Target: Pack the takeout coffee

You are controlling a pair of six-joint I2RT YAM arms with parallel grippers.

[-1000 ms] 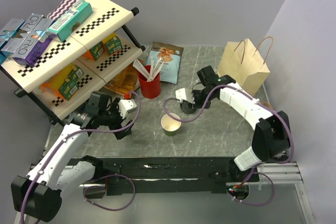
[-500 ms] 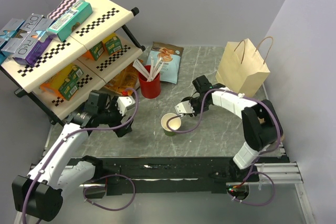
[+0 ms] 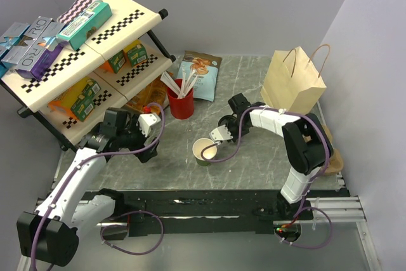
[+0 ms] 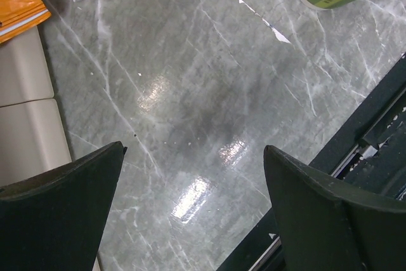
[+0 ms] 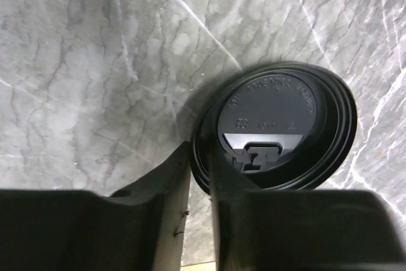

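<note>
R claw (image 3: 219, 134) narrow, pinching rim of black lid (image 5: 273, 122); lid flat, just right of and behind open green cup (image 3: 205, 150), upright mid-table (image 3: 254, 157). Next move, I judge: lid goes left and nearer, onto the mouth. L claw (image 4: 193, 150) wide, empty, farther off. Red cup (image 3: 181, 103) behind, bag (image 3: 293, 80) far right; room enough.

Bright, even overhead light, soft shadows, white glare patches on the table (image 4: 158, 49), wrist views' near edges blurred.
</note>
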